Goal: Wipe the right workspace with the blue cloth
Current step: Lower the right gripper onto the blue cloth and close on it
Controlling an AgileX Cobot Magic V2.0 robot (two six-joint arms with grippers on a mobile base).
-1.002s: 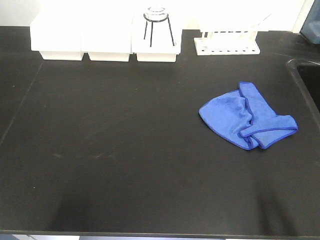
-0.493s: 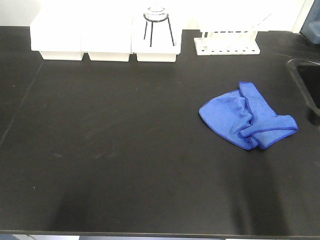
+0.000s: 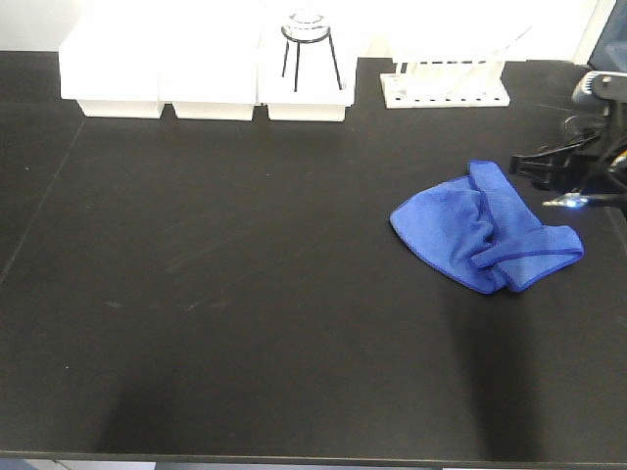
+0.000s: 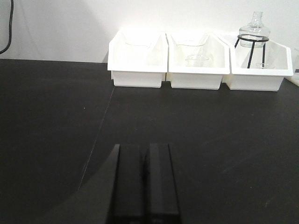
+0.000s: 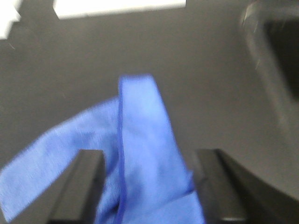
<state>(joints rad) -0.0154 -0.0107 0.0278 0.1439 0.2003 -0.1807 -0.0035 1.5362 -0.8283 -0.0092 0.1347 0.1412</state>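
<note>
Because soft, light and limp, best to pinch the cloth (image 3: 485, 227) where bunched highest, there near the bench's (image 3: 245, 294) right edge. Hovering over it with right gripper (image 5: 148, 186) spread wide, empty. Holding left gripper (image 4: 142, 182) closed on nothing, well apart.

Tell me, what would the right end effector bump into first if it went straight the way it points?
Probably the blue cloth. In the right wrist view, the right end effector is open, and the cloth's folded strip lies straight ahead between its fingers. How far off it lies is unclear.
</note>
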